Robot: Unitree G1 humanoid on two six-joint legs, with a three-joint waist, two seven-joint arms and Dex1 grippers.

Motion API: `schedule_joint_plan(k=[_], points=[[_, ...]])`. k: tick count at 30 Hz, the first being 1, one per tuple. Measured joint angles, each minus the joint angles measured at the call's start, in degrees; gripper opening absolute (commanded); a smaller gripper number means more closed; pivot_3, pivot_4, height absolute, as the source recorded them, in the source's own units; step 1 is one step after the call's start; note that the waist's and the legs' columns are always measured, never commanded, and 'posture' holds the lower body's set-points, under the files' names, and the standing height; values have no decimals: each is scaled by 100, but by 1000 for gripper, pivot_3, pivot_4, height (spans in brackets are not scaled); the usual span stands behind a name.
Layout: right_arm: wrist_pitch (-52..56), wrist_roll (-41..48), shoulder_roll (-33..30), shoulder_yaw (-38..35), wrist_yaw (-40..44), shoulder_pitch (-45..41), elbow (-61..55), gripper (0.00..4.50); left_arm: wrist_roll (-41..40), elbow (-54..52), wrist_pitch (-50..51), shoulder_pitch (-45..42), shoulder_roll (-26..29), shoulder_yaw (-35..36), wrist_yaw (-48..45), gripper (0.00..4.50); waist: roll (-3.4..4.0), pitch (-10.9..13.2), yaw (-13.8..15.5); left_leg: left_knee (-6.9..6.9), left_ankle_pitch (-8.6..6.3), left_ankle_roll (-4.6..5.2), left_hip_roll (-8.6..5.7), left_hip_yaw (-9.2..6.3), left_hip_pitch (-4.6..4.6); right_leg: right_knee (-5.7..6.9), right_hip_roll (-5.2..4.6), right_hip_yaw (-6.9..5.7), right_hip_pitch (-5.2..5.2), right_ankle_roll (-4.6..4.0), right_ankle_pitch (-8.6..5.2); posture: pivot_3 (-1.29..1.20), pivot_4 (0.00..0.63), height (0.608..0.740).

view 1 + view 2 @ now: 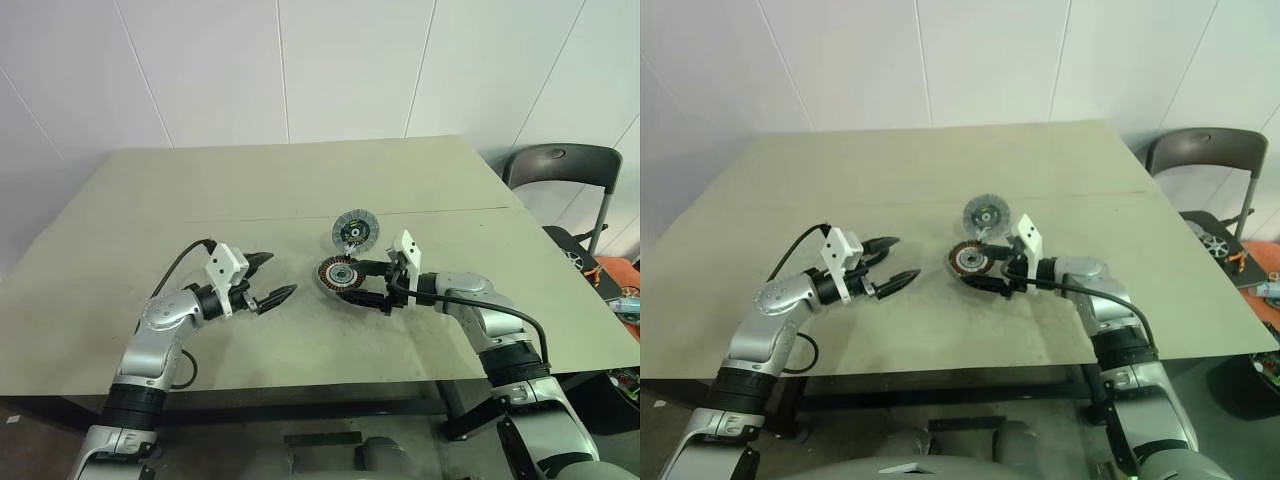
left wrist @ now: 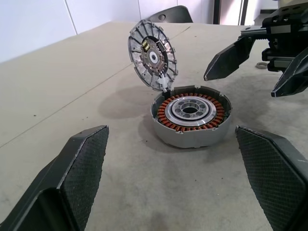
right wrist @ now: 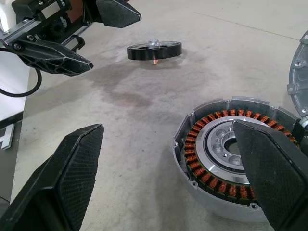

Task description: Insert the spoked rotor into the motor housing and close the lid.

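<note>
Sitting on a beige table (image 1: 150,200) before white walls with one chair (image 1: 560,165), one housing (image 1: 340,275) is holding one rotor (image 2: 191,109), its lid (image 1: 353,231) standing raised. Flanking it in the left wrist view, the left gripper (image 1: 268,282) and right gripper (image 1: 372,287) are gaping, grasping nothing. Lying apart in the right wrist view is one black disc (image 3: 154,50).

The bench (image 1: 250,190) is showing a plain dull beige top. The motor housing (image 2: 190,137) is showing a light grey shell, and the rotor (image 2: 191,109) inside is displaying copper-brown spokes around a silvery hub. The lid (image 2: 153,54) is showing grey ribs around a dark centre. Both hands (image 1: 268,281) (image 1: 372,287) are showing black fingers with a meshed texture.
</note>
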Motion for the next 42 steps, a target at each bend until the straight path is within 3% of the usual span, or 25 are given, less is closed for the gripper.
schedule_joint_plan(k=[13, 24, 33, 42], points=[[-7, 5, 47, 28, -13, -243, -29, 4493, 1, -12, 0, -19, -15, 0, -8, 4494, 0, 0, -2, 0, 0, 0, 0, 0, 0, 1, 0, 0, -1, 0, 0, 0, 0, 740], [-7, -889, -100, 883, -73, -1135, -120, 4493, 12, 75, -146, -69, -34, 0, -32, 4494, 0, 0, -1, -3, 0, 0, -1, 0, -2, 0, 0, 0, -6, -1, 0, 0, 0, 740], [1098, -1345, -633, 1727, 462, -1653, -248, 4493, 22, 81, -155, -66, -38, 2, -27, 4494, 0, 0, -5, -4, 0, 0, 0, -1, -4, 0, -1, -1, -9, 0, 0, 0, 0, 740], [1531, -1720, -399, 2205, 348, -2018, -194, 4493, 22, 90, -163, -69, -57, 3, -4, 4494, 0, 0, 3, -5, 0, 0, -2, -1, -9, 1, -3, -1, -15, 0, 1, 0, 0, 740]])
